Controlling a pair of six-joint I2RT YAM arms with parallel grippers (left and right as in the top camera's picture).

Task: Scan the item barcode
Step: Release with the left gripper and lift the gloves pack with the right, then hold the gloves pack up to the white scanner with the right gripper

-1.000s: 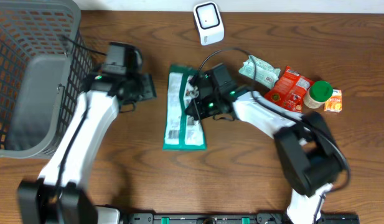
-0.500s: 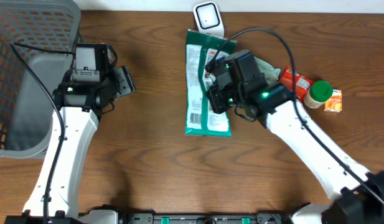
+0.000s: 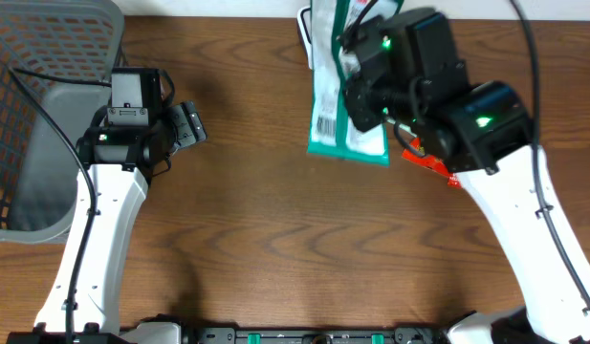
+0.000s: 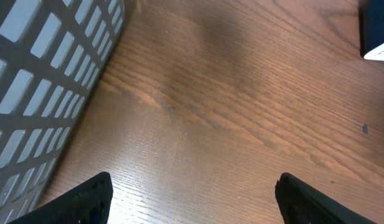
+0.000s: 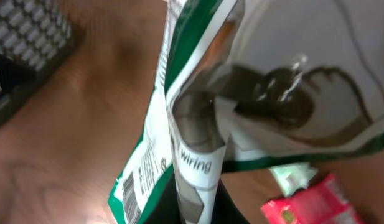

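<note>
Nearest us, the left pincer (image 4: 192,208) stands wide and empty over bare desk (image 4: 229,93), beside the grey wire basket (image 3: 46,124). Farther out, the right pincer (image 3: 360,96) is clamped on a crumpled fold of the green-and-white snack packet (image 3: 335,105), held up above the desk's far edge, over the white scanner (image 3: 302,21). We judge the hold thin: the slack film could slip or swing, and the barcode (image 3: 324,124), facing upward, may not be read. The packet hangs long, glossy and creased, with the barcode at its nearer end.
</note>
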